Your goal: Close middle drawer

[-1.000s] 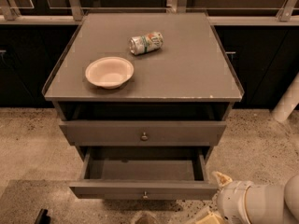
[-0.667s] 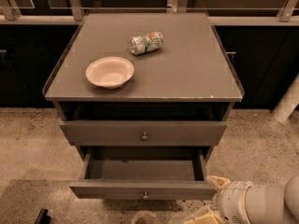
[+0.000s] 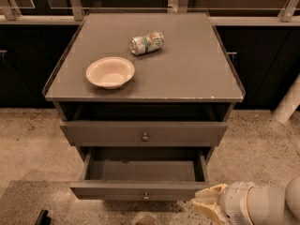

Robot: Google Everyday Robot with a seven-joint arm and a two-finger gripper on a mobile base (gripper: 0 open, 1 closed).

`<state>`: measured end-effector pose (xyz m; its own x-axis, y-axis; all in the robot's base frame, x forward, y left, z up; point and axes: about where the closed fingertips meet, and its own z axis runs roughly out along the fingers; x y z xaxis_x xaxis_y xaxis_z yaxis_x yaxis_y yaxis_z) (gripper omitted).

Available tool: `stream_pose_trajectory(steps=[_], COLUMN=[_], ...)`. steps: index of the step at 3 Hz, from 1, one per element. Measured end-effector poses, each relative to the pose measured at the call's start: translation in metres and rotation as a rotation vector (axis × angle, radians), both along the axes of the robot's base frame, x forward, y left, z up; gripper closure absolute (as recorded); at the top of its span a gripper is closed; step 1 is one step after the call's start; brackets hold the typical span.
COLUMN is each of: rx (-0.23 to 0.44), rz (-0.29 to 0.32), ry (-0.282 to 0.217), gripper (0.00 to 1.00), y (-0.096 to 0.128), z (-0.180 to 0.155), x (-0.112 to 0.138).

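- Shifted since a second ago: pale yellow gripper (image 3: 210, 204) on a white cylindrical arm (image 3: 262, 205), now slightly nearer the front corner of the open drawer. Cabinet, drawers, bowl and can are unchanged.
- Gripper, position: lower right of the view, low before the cabinet, just beside the right-hand end (as seen) of the pulled-out drawer front. Contact cannot be made out.
- Gripper, state: open or closed cannot be told. Nothing is seen held.
- Middle drawer (image 3: 117, 190): grey-brown wooden drawer with a flat front and a tiny round metal knob (image 3: 146, 196). It is the lower of the two drawers in view, pulled far out, with its shallow box exposed.
- Step in hand (judged): approach to the drawer front. The closing push is not yet begun.
- Next move (judged): set the gripper against the front face, nearer the knob than the corner, then push straight back into the cabinet. A push at the corner alone could skew the drawer on its runners.
- Count, furniture: one grey-brown wooden cabinet (image 3: 197, 78). Two drawers are visible, the other being the upper drawer (image 3: 103, 134) with a larger round knob (image 3: 145, 136), which stands slightly out. Two knobs in all.
- Count, on the cabinet top: one cream round bowl (image 3: 110, 72) and one crushed green-and-silver can (image 3: 147, 42) lying on its side, apart from each other.
- Count, robot parts: one gripper, one arm.
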<state>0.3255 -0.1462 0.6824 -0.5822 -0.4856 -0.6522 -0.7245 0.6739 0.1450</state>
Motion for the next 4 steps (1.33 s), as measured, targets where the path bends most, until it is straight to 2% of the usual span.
stream_pose_trajectory(steps=[1,2,3,4], rx=[0.022,0.066,0.139,0.139], rz=[-0.042,-0.103,-0.177,-0.175], ry=[-0.006,0.028,0.106,0.105], gripper=[0.89,1.00,1.00,1.00], y=[-0.026,-0.055,-0.078,-0.077], z=[-0.034,-0.081,-0.144,-0.144], x=[0.034,0.062,0.073,0.073])
